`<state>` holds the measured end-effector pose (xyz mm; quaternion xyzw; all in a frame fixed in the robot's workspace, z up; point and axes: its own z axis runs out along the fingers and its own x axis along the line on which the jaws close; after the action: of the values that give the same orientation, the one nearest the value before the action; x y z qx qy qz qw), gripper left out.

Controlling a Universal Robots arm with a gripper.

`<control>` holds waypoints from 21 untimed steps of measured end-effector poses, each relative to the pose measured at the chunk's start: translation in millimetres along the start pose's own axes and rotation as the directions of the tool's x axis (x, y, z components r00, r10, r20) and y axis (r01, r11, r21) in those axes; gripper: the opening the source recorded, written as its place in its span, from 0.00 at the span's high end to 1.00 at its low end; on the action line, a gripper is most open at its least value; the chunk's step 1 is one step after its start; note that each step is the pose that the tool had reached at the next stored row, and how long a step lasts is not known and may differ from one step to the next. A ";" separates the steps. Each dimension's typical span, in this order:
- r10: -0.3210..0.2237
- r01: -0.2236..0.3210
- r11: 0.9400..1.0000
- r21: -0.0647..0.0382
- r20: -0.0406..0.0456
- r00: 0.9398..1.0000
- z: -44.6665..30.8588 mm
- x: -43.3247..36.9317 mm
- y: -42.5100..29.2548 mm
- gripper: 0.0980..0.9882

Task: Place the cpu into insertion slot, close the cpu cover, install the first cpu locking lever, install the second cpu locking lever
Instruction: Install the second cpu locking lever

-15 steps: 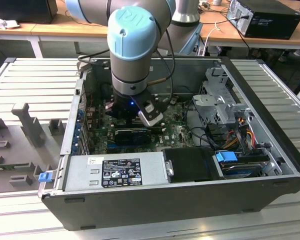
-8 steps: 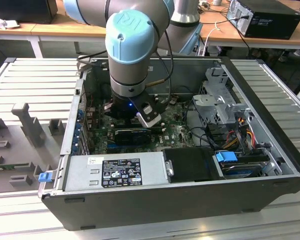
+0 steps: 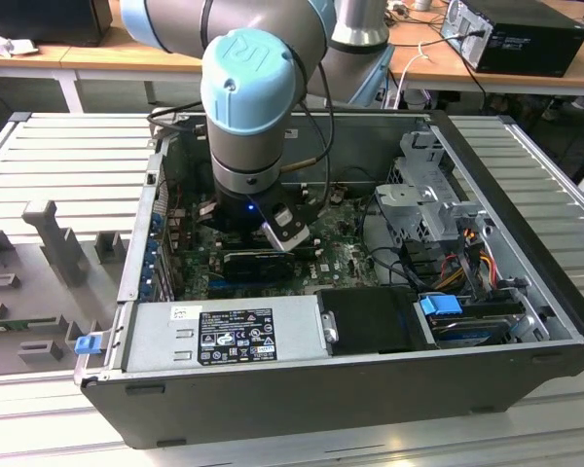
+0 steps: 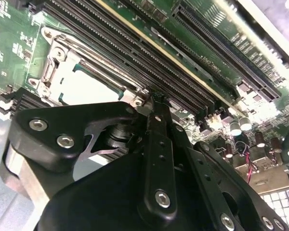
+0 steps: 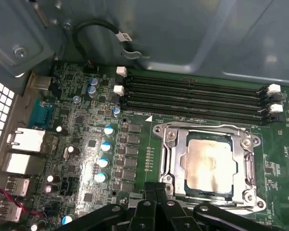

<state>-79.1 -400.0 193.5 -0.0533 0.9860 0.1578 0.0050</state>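
The cpu [image 5: 209,163] is a pale silver-beige square lying flat in the green board, also seen in the second wrist view [image 4: 86,86]. The cpu cover [image 5: 176,151], a dull silver frame, lies flat over the chip's edges, with the chip showing through its window. The insertion slot is hidden beneath them. My gripper [image 5: 156,190] is shut with nothing held. Its black fingertips [image 4: 156,101] stand at the cover's corner, close above the board. A thin metal lever rod [image 5: 197,127] runs along the cover's side nearest the memory slots. In the exterior view the arm's wrist [image 3: 253,156] reaches down into the open case.
Long black memory slots [image 5: 192,96] run right beside the socket. Blue-topped capacitors [image 5: 103,161] and rear ports [image 5: 24,139] crowd the other side. In the exterior view a power supply [image 3: 224,336], a black box [image 3: 370,321] and a drive cage [image 3: 428,204] hem in the board.
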 end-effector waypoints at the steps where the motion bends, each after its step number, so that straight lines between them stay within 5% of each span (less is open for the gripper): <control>1: 0.000 0.000 1.000 -0.001 0.000 1.000 0.1 0.4 0.1 0.99; 9: 0.000 0.000 1.000 -0.002 0.001 1.000 -5.9 0.3 2.1 0.99; 21: 0.000 0.000 1.000 -0.002 0.000 1.000 -33.0 -0.1 11.2 0.99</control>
<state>-79.9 -399.8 228.3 -0.0533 0.9859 0.1586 0.0051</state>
